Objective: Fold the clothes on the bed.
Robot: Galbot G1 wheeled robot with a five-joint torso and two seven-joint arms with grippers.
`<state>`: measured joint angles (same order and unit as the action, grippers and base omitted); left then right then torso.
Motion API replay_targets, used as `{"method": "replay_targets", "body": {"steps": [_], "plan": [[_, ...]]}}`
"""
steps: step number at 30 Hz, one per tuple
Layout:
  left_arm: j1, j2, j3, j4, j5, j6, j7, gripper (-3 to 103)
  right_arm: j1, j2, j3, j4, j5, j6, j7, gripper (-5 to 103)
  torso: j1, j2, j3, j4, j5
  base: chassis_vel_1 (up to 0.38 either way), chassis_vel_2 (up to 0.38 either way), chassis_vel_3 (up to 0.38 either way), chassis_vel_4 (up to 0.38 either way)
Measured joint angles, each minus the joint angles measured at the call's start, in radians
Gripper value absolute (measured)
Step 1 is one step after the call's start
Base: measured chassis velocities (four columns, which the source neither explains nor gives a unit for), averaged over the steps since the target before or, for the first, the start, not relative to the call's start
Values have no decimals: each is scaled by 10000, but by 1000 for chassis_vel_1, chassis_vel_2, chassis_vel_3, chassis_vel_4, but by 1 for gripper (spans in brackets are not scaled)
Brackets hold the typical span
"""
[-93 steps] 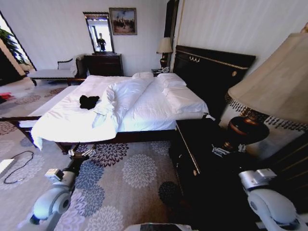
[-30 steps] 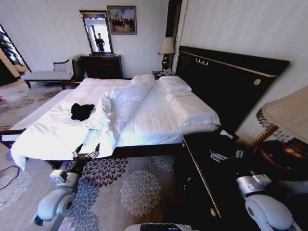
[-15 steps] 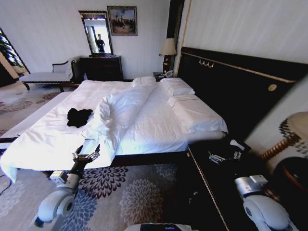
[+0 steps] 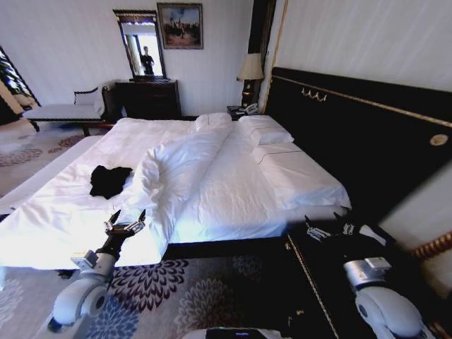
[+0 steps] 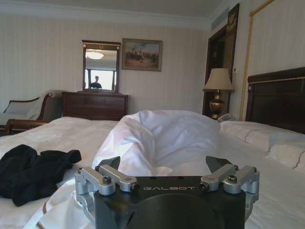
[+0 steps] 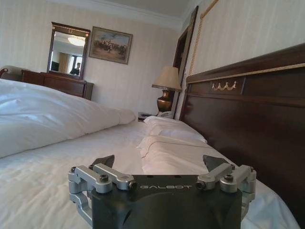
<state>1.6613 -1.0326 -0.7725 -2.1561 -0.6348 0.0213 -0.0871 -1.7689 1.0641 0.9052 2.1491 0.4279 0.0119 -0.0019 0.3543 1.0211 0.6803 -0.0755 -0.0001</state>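
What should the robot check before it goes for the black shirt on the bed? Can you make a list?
1. Shirt in sight: ok. The black T-shirt lies crumpled on the bed, beside the bunched white duvet.
2. Left gripper empty and open: ok.
3. Right gripper empty and open: ok.
4. Left gripper at the shirt: not ok; it is short of it, at the bed's near edge.
5. Shirt free of the duvet: cannot tell; their edges meet.
6. Shirt spread flat for folding: not ok.

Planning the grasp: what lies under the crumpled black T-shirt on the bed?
The black T-shirt rests on the bed's white sheet, beside the bunched duvet. Whatever is directly beneath the shirt is covered.
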Motion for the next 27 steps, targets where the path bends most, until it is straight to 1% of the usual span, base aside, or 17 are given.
{"method": "replay_targets", "body": {"steps": [27], "plan": [[108, 4, -66, -151, -28, -83, 23, 100, 69, 109, -46, -73, -53, 172, 56, 100, 1, 0, 0, 0, 2, -178, 180, 182, -176]]}}
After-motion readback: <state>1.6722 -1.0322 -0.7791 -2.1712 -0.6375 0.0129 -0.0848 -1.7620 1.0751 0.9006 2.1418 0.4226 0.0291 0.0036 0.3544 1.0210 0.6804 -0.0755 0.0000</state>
